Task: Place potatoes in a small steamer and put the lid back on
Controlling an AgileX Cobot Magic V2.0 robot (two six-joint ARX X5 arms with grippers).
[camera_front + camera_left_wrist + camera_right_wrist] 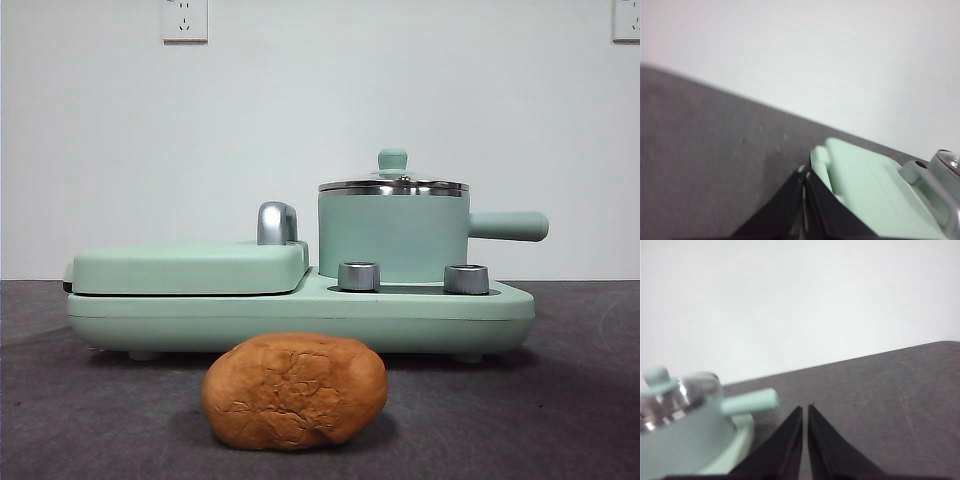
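Note:
An orange-brown, crack-crusted bread roll point(295, 390) lies on the dark mat near the front, before the appliance. The small mint-green steamer point(393, 236) stands on the appliance's right half, side handle point(508, 226) pointing right. Its glass lid point(393, 184) with a mint knob sits on the rim. Neither gripper shows in the front view. My left gripper point(804, 175) is shut and holds nothing, hovering off the appliance's griddle end. My right gripper point(805, 409) is shut and holds nothing, off the steamer point(682, 427) handle's side.
The mint-green appliance base point(300, 315) spans the middle of the table, with a flat griddle cover point(185, 268) on its left half and two steel knobs point(359, 276) in front of the steamer. A white wall stands behind.

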